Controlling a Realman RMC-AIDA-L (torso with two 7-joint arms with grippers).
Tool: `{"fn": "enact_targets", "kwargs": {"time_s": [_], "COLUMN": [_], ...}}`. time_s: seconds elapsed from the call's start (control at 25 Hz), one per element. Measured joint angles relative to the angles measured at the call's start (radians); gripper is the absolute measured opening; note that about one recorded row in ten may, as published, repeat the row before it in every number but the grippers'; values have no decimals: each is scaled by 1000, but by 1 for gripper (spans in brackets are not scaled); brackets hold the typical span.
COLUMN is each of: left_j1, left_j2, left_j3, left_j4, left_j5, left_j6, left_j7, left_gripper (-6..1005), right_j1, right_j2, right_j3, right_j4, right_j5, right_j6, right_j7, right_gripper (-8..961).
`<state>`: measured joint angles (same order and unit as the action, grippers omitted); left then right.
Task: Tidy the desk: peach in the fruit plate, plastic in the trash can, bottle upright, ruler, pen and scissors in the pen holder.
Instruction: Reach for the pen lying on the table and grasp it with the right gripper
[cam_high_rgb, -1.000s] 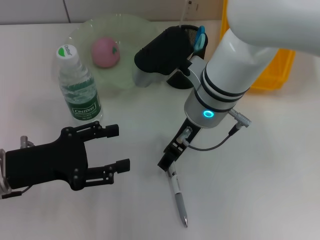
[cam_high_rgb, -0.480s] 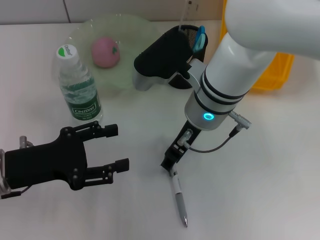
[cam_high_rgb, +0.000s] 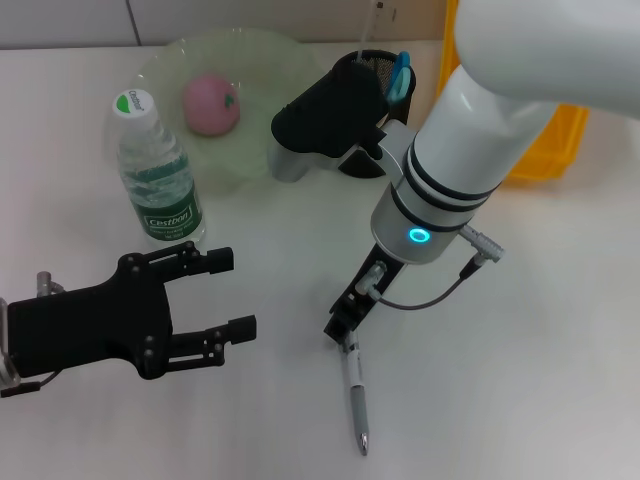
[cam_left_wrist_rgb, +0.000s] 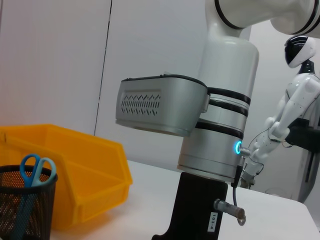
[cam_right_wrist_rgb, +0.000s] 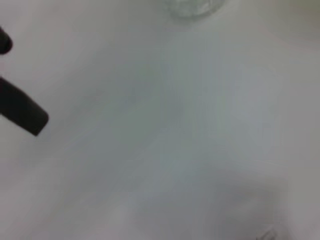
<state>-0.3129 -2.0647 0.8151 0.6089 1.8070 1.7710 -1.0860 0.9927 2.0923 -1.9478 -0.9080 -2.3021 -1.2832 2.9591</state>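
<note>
1. Right tool (cam_high_rgb: 347, 325) was closing around the upper end of the slim silver-grey pen (cam_high_rgb: 354, 398), which lay flat on the white counter (cam_high_rgb: 540, 340), in front of the black mesh pen holder (cam_high_rgb: 383, 75).
2. Risked a slip or swing of the pen, judging by the grip closing so near one end; could also have caught the holder's rim if carried in at a tilt.
3. Left tool (cam_high_rgb: 222, 293) hovered with its black fingers spread apart and empty, near the upright clear plastic water bottle with a green label (cam_high_rgb: 155, 170); could have knocked that bottle over with a careless sweep.
4. Counted: one pen, one bottle, one pink peach (cam_high_rgb: 210, 103) lying in the one translucent pale-green fruit plate (cam_high_rgb: 270, 60), one pair of blue-handled scissors (cam_high_rgb: 400, 72) standing in the one pen holder, one yellow plastic bin (cam_high_rgb: 545, 140).
5. Saw no ruler or plastic scrap.
</note>
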Motion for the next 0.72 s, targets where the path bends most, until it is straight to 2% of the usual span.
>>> {"fn": "enact_targets", "kwargs": {"time_s": [0.4,0.72], "left_j1": [-1,-5], "left_j2": [0,0], "left_j3": [-1,-1], "left_j4": [0,0], "left_j5": [0,-1], "left_j6": [-1,-1], "left_j7": [0,0], "left_gripper": [800,800], "right_j1": [7,8], "right_j2": [0,0], "right_j3": [5,12], "right_j4": [24,18], "right_j5": [1,0], "right_j6": [-16,-27], "right_j7": [2,2], "right_gripper": [454,275]}}
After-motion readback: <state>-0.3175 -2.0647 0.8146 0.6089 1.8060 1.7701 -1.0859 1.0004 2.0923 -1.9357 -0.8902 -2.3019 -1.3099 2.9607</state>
